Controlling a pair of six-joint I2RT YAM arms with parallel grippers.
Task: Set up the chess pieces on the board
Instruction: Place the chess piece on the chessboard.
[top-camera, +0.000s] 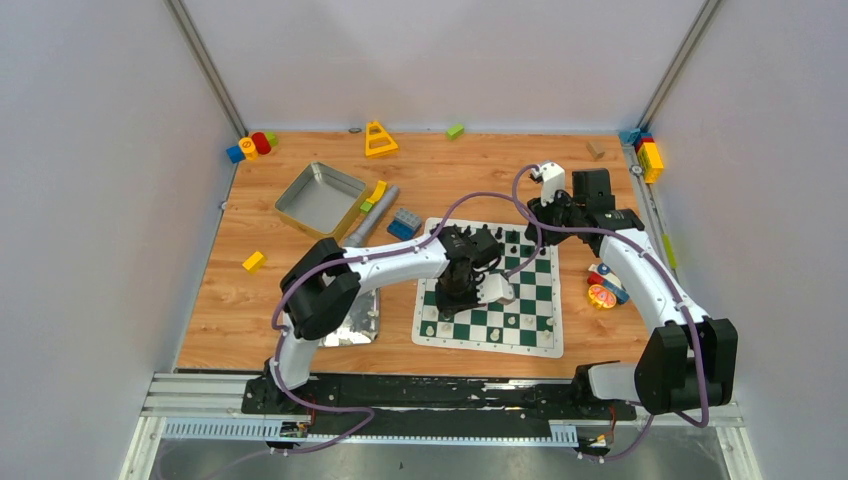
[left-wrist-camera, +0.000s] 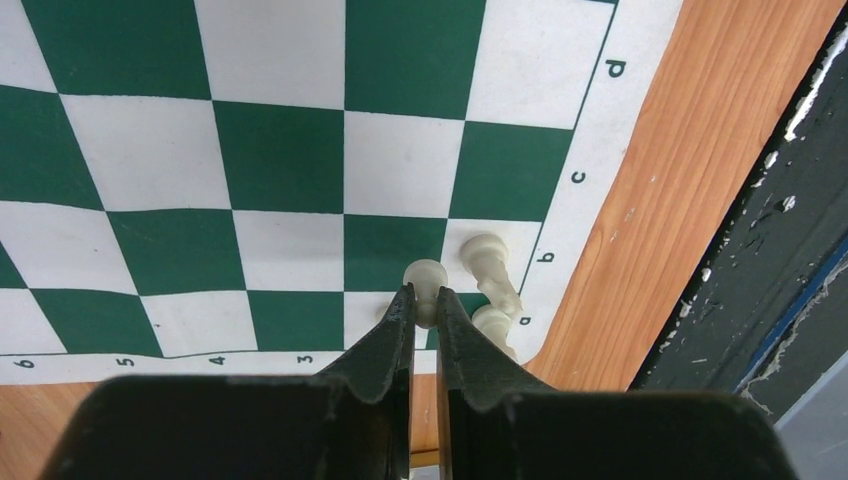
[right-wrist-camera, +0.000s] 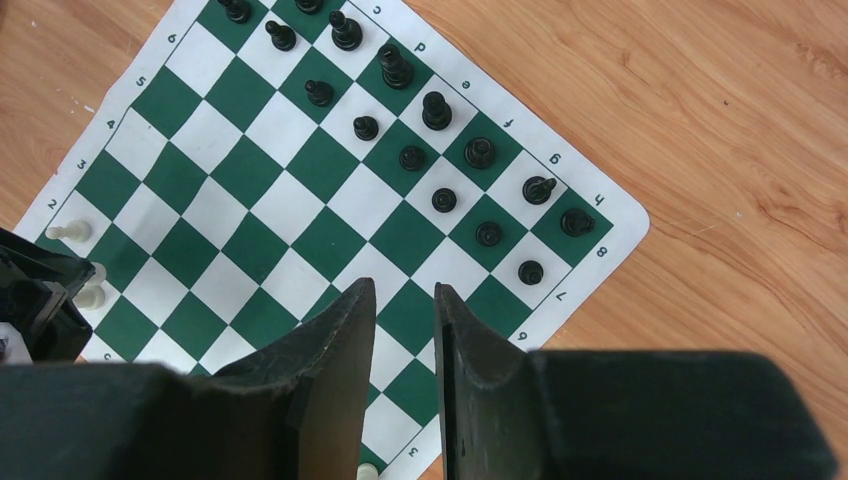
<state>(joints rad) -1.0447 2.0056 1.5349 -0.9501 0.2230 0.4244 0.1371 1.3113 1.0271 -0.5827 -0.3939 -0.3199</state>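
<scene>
Since my left gripper (left-wrist-camera: 422, 295) is close to a white pawn (left-wrist-camera: 426, 272) at the board's (left-wrist-camera: 280, 150) near-left corner, I'd lower it straight, because two white pieces (left-wrist-camera: 490, 265) crowd it. My right gripper (right-wrist-camera: 400, 300) is apart and empty.

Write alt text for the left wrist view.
The left gripper is close to a cream-white chess piece at a corner of the green-and-white board. Two more cream-white pieces sit just right of it near the border, with the wooden table beyond.

Smooth wood-grain bench (top-camera: 235, 300); matt printed board (left-wrist-camera: 280, 150); faintly glossy plastic cream chess piece (left-wrist-camera: 428, 278); matt black fingers (left-wrist-camera: 385, 352); shiny metal tray (top-camera: 320, 200) at ten o'clock.
</scene>
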